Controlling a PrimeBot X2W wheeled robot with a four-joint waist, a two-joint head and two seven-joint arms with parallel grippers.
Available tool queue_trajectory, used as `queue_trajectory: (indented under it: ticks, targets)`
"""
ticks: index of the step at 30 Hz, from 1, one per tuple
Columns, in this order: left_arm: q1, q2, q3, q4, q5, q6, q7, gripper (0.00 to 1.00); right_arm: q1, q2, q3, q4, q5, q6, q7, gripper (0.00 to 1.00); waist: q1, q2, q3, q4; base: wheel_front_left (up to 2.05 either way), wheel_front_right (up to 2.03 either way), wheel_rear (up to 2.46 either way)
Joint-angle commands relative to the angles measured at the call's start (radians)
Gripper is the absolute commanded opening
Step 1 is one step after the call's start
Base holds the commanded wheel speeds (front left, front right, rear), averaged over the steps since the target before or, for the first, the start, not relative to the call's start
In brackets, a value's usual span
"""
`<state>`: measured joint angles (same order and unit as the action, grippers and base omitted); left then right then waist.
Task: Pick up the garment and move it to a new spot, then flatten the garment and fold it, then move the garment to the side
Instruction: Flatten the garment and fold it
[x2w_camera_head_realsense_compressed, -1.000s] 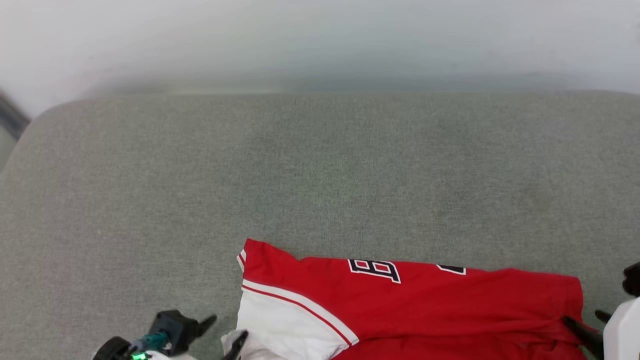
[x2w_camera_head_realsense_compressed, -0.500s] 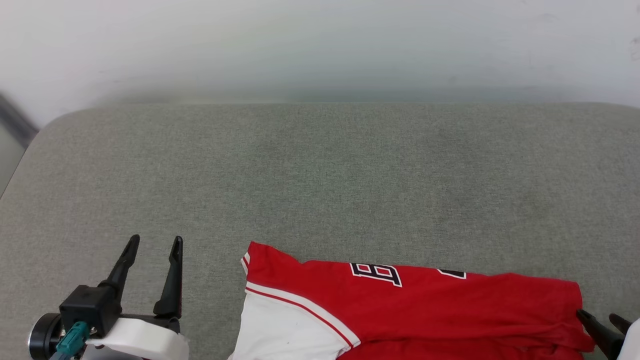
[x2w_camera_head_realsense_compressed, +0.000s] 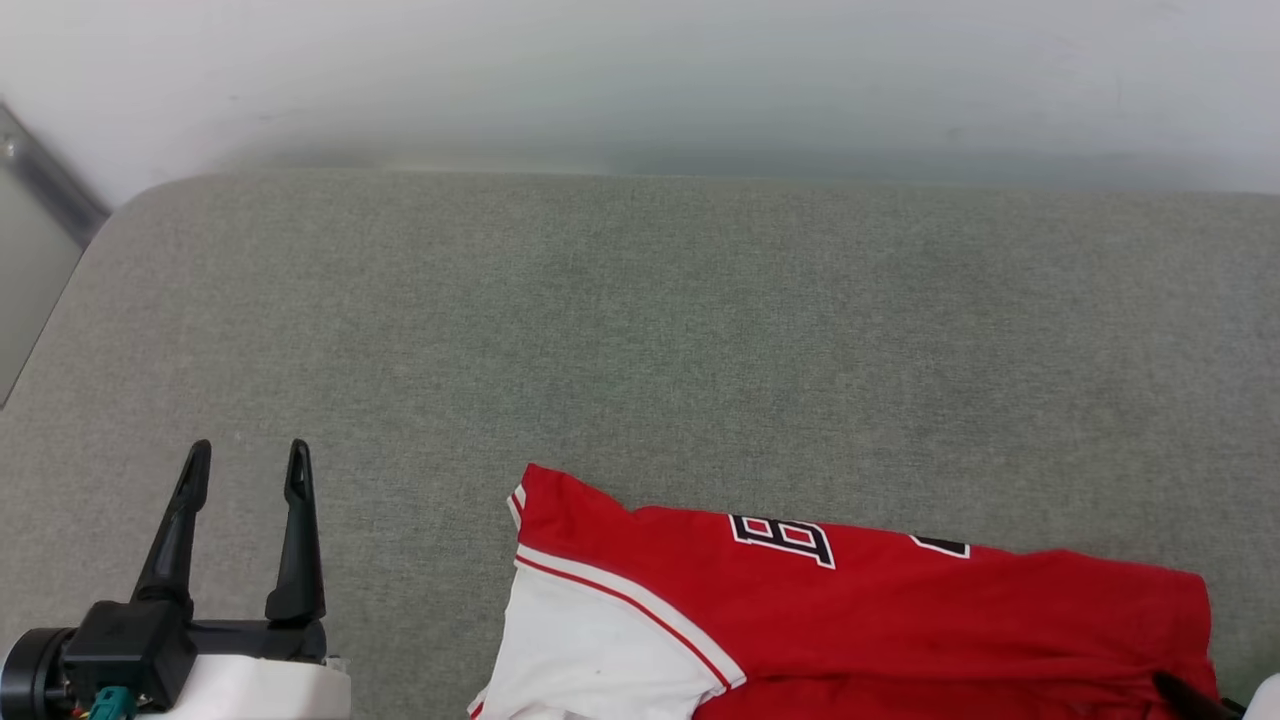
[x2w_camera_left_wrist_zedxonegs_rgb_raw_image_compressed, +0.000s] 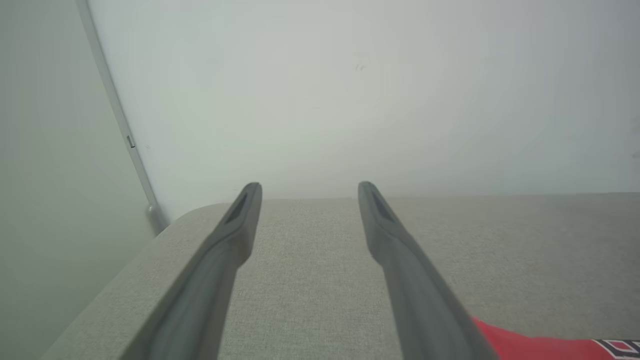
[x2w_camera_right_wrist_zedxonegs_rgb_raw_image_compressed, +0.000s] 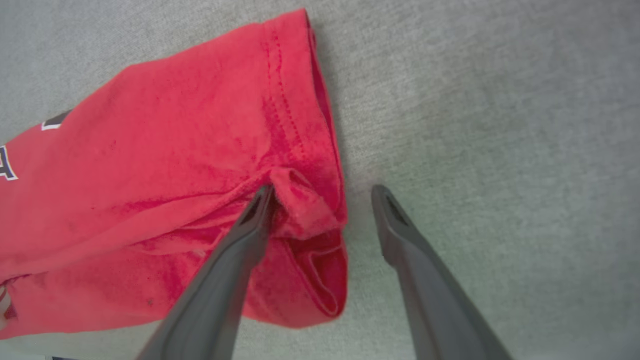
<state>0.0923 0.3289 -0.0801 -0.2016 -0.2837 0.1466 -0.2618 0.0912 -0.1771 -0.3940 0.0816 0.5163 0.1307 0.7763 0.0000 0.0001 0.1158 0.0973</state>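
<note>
We saw the grey cushion (x2w_camera_head_realsense_compressed: 640, 330) spread out ahead of both grippers. The garment (x2w_camera_head_realsense_compressed: 850, 620) lay in layers along its near edge, to the right of our left gripper (x2w_camera_head_realsense_compressed: 248, 450) and partly under our right gripper (x2w_camera_right_wrist_zedxonegs_rgb_raw_image_compressed: 322, 192). The left gripper hung over bare cushion with its fingers apart, clear of the cloth and holding nothing. The right one also stood apart, straddling the hem corner: one finger lay against a small raised pleat (x2w_camera_right_wrist_zedxonegs_rgb_raw_image_compressed: 300, 200) of red cloth, the other over bare cushion just beyond the hem. We judged the main risk to be a thin bite, since closing there could catch only the top layer or the pleat, and the fold would peel open once lifted or dragged. With the far end unheld, the garment could also swing, bunch and lose its shape. A fingertip pressed into the soft cushion might snag the cover instead of sliding under the hem.
</note>
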Motion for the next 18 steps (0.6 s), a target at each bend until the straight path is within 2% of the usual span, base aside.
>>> queue_trajectory:
  ticks: [1, 7, 18]
  targets:
    - [0.005, -0.015, 0.016, 0.003, 0.013, -0.018, -0.004, 1.0, -0.02, 0.0, 0.001, 0.016, -0.002, 0.0, 0.0, 1.0, 0.0, -0.0001, 0.01, 0.008, 0.0, 0.0, 0.0]
    - [-0.008, -0.075, 0.079, 0.015, 0.062, -0.099, -0.003, 1.0, -0.044, -0.012, 0.037, 0.111, 0.031, 0.0, 0.003, 1.0, 0.0, -0.0001, 0.038, 0.027, 0.0, 0.0, 0.0]
    - [-0.016, -0.151, 0.152, 0.046, 0.127, -0.2, -0.003, 1.0, -0.028, -0.009, 0.241, 0.172, 0.143, 0.006, -0.026, 1.0, 0.0, -0.0001, 0.033, 0.042, 0.0, 0.0, 0.0]
